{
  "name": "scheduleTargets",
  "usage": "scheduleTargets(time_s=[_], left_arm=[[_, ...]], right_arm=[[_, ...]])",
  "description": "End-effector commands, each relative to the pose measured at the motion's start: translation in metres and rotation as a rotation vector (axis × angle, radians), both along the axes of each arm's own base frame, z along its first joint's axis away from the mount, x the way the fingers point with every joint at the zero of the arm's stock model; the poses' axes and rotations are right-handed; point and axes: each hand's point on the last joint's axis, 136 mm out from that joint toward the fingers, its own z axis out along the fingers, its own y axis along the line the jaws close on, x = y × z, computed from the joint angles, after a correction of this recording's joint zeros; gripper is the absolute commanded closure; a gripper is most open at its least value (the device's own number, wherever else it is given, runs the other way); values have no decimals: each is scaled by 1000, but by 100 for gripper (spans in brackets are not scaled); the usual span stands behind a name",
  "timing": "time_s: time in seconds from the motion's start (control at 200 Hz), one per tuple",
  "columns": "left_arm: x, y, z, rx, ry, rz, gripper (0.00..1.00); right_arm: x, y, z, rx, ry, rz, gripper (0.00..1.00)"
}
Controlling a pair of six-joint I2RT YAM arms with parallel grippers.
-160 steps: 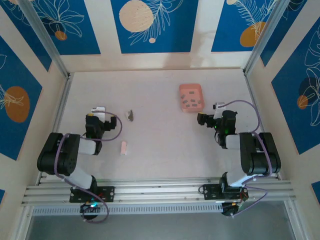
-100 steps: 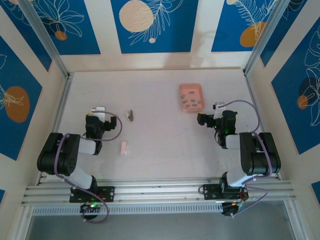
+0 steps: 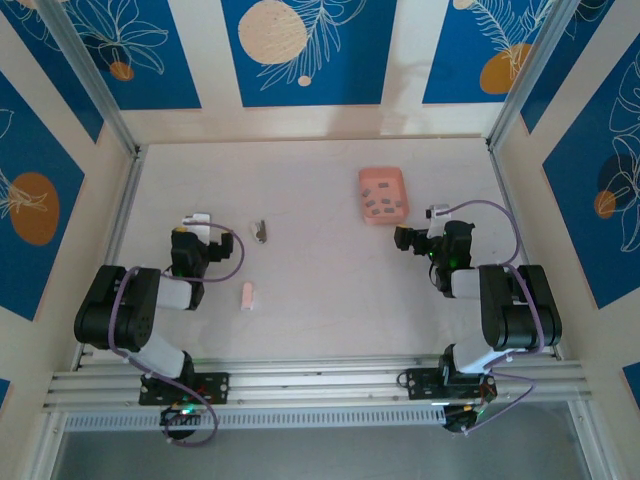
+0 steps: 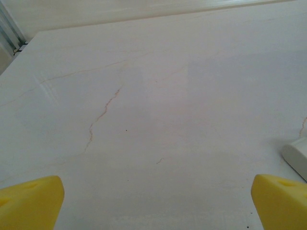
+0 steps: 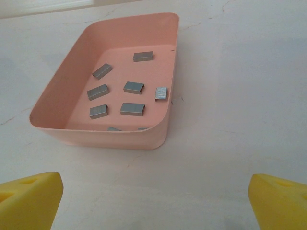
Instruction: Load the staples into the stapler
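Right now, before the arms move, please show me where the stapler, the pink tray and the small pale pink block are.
stapler [image 3: 261,231], top external view, middle of its grey body.
pink tray [image 5: 96,138], right wrist view, on its near wall.
pale pink block [image 3: 247,295], top external view, on its middle.

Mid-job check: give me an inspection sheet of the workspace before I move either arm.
Surface: white table, faint hairline cracks.
Job's things: small grey stapler lying free, right of the left arm's wrist; pale pink-white block nearer the bases, apart from it; grey staple strips loose in the salmon-pink tray.
Clutter: nothing seen.
Grippers: left gripper open over bare table; right gripper open, facing the tray, holding nothing.
Cables: purple cables looped along both arms, clear of the parts.
Surroundings: blue leaf-print panels, aluminium frame.
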Motion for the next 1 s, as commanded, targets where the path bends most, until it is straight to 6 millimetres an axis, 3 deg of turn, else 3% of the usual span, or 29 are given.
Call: scheduleTargets(time_s=[0.0, 0.995], left_arm=[[5, 0, 9, -2, -26, -7, 0], [6, -5, 7, -9, -9, -42, 0]], right_arm=[[9, -1, 15, -13, -57, -1, 1], [9, -3, 15, 3, -49, 0, 1]])
